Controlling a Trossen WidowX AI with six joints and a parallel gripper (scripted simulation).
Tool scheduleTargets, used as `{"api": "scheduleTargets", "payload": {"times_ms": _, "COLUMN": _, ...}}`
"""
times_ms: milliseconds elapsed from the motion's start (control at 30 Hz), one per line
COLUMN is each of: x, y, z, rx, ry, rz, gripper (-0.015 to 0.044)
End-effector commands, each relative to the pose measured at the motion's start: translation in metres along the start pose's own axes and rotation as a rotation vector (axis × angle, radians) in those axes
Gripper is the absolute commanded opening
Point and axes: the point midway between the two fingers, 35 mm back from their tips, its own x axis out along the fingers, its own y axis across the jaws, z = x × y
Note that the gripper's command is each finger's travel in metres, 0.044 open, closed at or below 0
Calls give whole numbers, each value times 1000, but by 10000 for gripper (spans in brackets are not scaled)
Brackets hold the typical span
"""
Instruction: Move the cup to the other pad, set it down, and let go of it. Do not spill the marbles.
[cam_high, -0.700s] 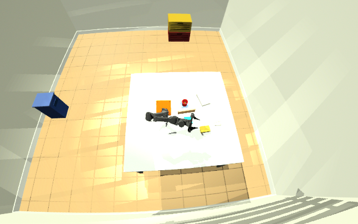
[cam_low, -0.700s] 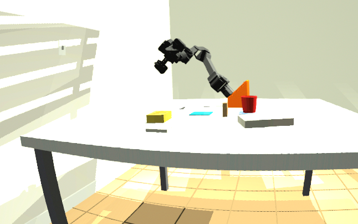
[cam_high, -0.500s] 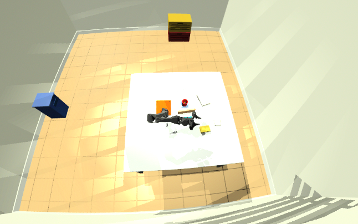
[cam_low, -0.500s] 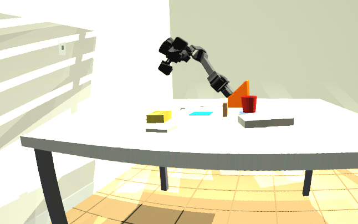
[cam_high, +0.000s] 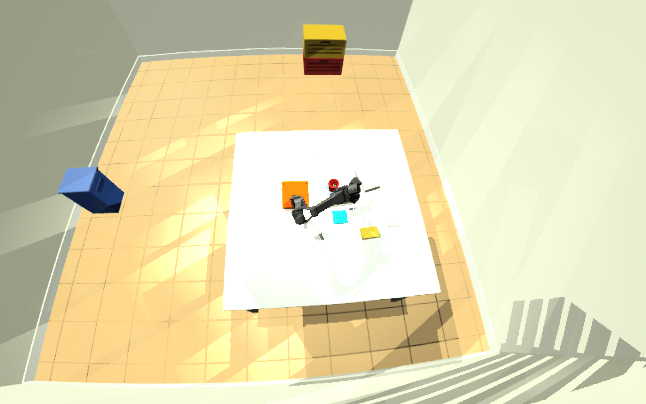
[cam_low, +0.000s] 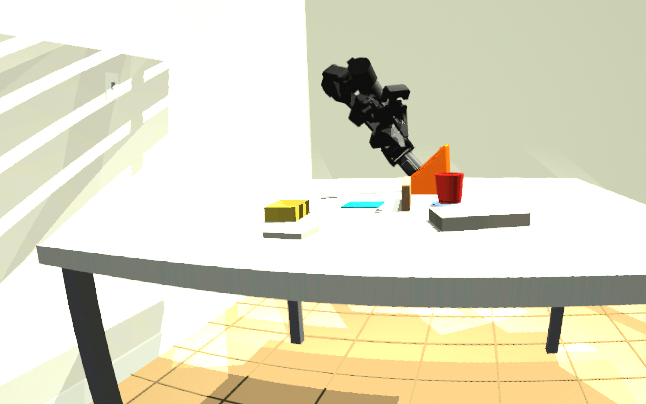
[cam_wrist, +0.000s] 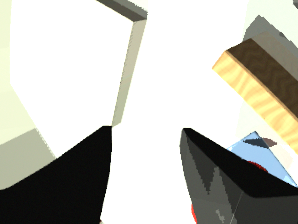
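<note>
The red cup (cam_high: 331, 185) (cam_low: 449, 188) stands upright on the light blue pad (cam_low: 438, 204) (cam_wrist: 270, 155); a small pale spot shows inside it, but the marbles cannot be made out. In the wrist view, bits of the cup show beside and behind the right finger. The other pad, cyan (cam_high: 340, 216) (cam_low: 363, 204), lies bare across the wooden block from the cup. My gripper (cam_wrist: 147, 135) is partly open with nothing between its fingers. It is high above the table, to the side of the cup.
The upright wooden block (cam_low: 406, 195) (cam_wrist: 255, 90) stands between the pads. A thick white slab (cam_low: 480, 221) (cam_wrist: 127, 75) lies near the cup. A yellow block (cam_high: 370, 233) (cam_low: 282, 212) and a thin white block (cam_low: 282, 235) lie beyond the cyan pad. An orange wedge (cam_high: 295, 190) (cam_low: 431, 177) stands by the arm's base.
</note>
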Motion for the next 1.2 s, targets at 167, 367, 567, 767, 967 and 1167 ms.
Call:
{"api": "scheduleTargets", "payload": {"times_ms": 167, "x": 25, "y": -53, "z": -120, "rx": 78, "ry": -39, "rz": -635, "gripper": 148}}
{"api": "scheduleTargets", "payload": {"times_ms": 367, "x": 21, "y": -66, "z": -142, "rx": 60, "ry": -155, "rz": -756, "gripper": 148}}
{"api": "scheduleTargets", "payload": {"times_ms": 567, "x": 21, "y": -66, "z": -142, "rx": 60, "ry": -155, "rz": -756, "gripper": 148}}
{"api": "scheduleTargets", "payload": {"times_ms": 767, "x": 25, "y": -69, "z": -142, "rx": 60, "ry": -155, "rz": -755, "gripper": 148}}
{"api": "scheduleTargets", "payload": {"times_ms": 967, "x": 32, "y": -75, "z": -140, "rx": 60, "ry": -155, "rz": -755, "gripper": 148}}
{"api": "scheduleTargets", "payload": {"times_ms": 1167, "x": 40, "y": -81, "z": -139, "rx": 60, "ry": -155, "rz": -755, "gripper": 148}}
